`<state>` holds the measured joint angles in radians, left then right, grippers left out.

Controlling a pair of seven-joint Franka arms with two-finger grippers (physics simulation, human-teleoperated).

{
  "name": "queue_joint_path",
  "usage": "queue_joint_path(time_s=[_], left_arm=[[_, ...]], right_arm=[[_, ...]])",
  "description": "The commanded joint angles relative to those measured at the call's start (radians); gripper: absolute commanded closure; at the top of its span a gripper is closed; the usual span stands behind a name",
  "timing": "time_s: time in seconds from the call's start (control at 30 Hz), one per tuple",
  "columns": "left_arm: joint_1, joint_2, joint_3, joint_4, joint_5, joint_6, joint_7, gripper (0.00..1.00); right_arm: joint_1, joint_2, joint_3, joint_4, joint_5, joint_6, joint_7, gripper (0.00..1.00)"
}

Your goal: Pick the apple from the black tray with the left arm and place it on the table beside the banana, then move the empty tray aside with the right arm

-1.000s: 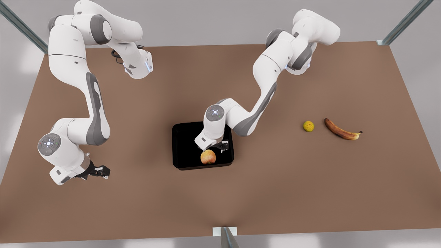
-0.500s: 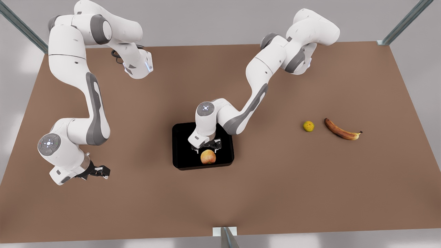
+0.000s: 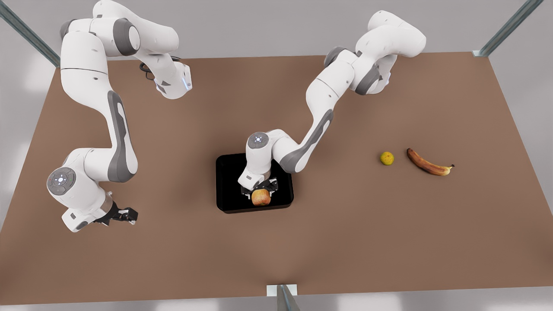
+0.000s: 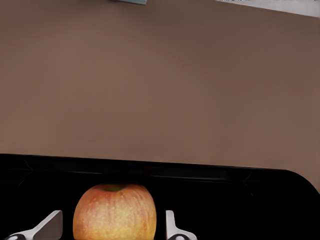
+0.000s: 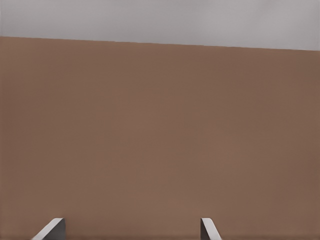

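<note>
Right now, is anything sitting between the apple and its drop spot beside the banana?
Yes: a small yellow-green fruit lies on the table just short of the banana, roughly on the apple's path. The left gripper straddles the apple, open.

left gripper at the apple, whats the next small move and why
Probably close the fingers. The left gripper is down in the black tray with the apple sitting between its open fingers, a gap visible on each side in the left wrist view, so nothing is gripped yet. The right gripper waits open over the table at the front view's left.
</note>
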<state>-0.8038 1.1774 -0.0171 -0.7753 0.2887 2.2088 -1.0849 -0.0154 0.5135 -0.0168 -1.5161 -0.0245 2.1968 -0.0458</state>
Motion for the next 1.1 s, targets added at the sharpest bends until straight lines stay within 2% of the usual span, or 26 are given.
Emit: queue_joint_path(time_s=[0.0, 0.3, 1.07], left_arm=[[0.0, 0.002, 0.0, 0.001, 0.001, 0.038, -0.113, 0.0], [-0.015, 0.018, 0.019, -0.002, 0.026, -0.006, -0.062, 0.0], [-0.021, 0.073, 0.029, -0.002, 0.033, 0.028, -0.085, 0.0]], right_arm=[[0.0, -0.001, 0.0, 0.001, 0.002, -0.002, -0.005, 0.0], [0.0, -0.001, 0.0, 0.001, 0.002, 0.0, -0.005, 0.0], [0.0, -0.001, 0.0, 0.002, 0.002, 0.0, -0.005, 0.0]])
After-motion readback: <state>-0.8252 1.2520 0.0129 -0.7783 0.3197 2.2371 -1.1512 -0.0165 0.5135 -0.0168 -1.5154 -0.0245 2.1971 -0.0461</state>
